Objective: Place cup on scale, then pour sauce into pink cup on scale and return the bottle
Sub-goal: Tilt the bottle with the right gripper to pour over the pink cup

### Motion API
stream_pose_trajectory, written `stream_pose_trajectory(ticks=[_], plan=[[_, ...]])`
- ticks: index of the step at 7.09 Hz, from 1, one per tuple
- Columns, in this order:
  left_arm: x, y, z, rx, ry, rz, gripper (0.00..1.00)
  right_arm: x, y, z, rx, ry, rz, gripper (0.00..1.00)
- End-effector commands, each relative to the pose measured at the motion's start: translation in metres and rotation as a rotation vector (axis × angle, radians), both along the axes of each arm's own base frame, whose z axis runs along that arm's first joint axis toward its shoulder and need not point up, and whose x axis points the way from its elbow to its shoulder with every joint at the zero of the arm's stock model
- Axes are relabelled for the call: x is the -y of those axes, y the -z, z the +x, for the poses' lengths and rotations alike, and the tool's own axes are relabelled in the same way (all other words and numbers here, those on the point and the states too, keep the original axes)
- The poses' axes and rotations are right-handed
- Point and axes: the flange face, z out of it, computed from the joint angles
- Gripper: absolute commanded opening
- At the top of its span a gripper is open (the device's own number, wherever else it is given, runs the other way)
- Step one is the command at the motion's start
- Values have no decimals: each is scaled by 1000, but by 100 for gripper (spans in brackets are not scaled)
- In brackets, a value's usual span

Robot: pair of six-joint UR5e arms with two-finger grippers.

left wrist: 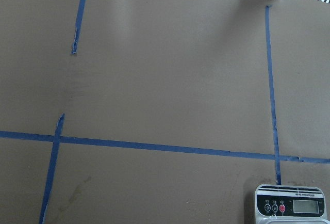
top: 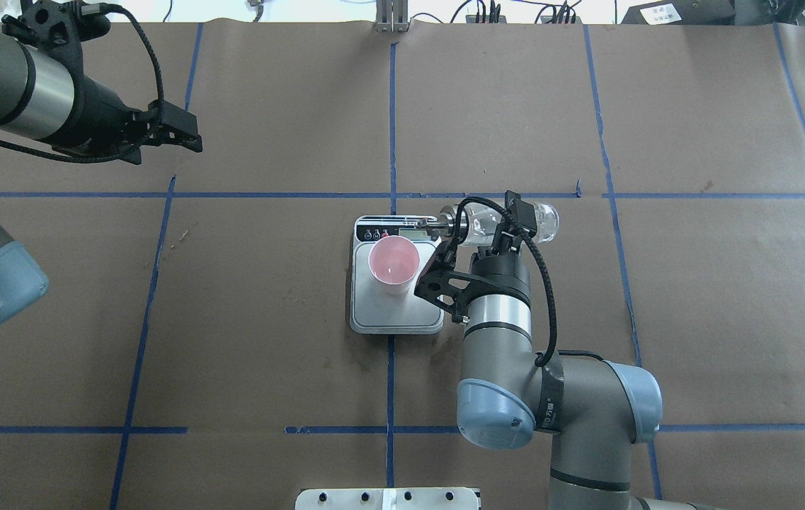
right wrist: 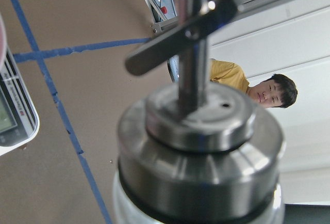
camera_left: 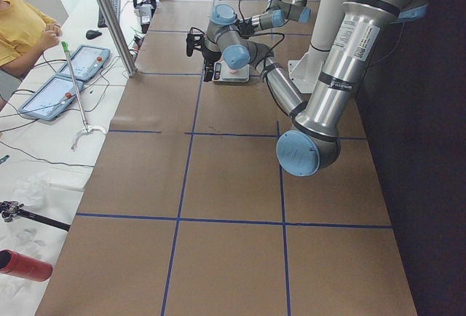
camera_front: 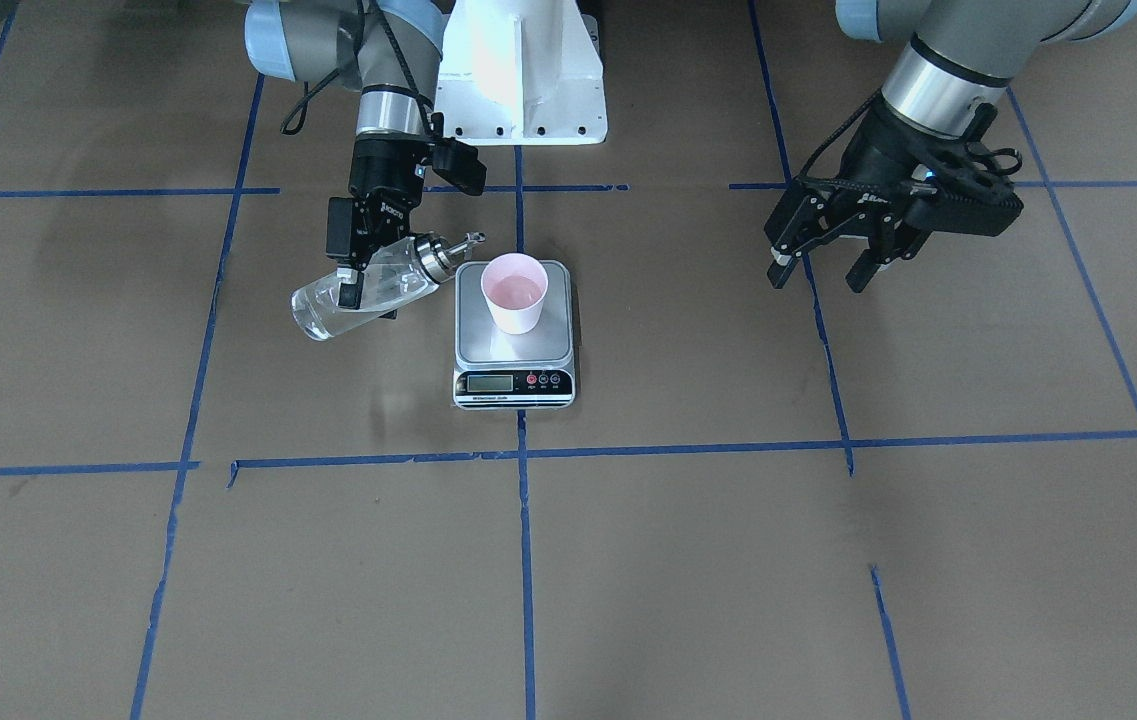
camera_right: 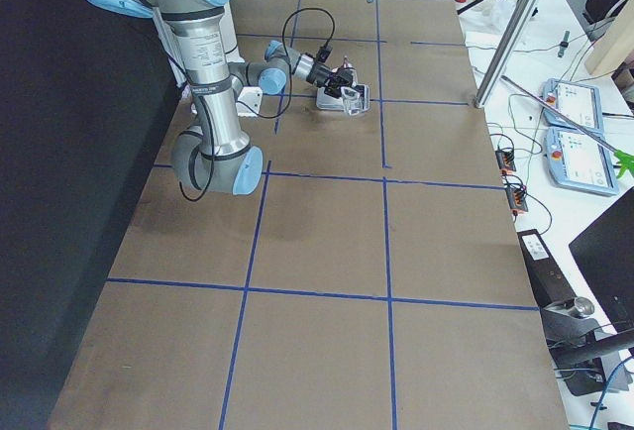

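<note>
Brown paper [camera_front: 708, 580] with a blue tape [camera_front: 527, 600] grid covers the bench [top: 728, 319]. A white base [camera_front: 520, 80] stands at its robot-side edge. Beyond the operators' edge, two tablets [camera_left: 47, 97] lie near a metal post [camera_left: 111, 21] and a person [camera_left: 20, 28] in yellow.

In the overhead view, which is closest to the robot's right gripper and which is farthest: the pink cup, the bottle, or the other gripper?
1. The bottle: the right gripper is holding it.
2. The pink cup: on the scale, just to the view's left.
3. The left gripper: far off, upper left of the view.
</note>
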Motion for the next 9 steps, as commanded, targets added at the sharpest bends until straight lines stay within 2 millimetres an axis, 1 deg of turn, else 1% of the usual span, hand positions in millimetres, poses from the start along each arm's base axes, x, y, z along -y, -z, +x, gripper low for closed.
stream_pose_trajectory(ticks=[1, 2, 3, 4, 6, 9], plan=[[0, 0, -1, -1, 0, 0, 95, 7, 7, 0, -195, 25, 30, 0], [-1, 0, -1, 0, 2, 0, 99, 9, 17, -1, -292, 23, 53, 0], [-1, 0, 0, -2, -1, 1, 99, 10, 13, -1, -386, 23, 55, 0], [-1, -1, 1, 2, -1, -2, 99, 10, 15, -2, -416, 29, 54, 0], [-1, 0, 1, 1, -2, -1, 99, 14, 18, 2, -601, 65, 89, 0], [-1, -1, 2, 1, -4, -3, 99, 15, 20, 5, -706, 89, 104, 0]])
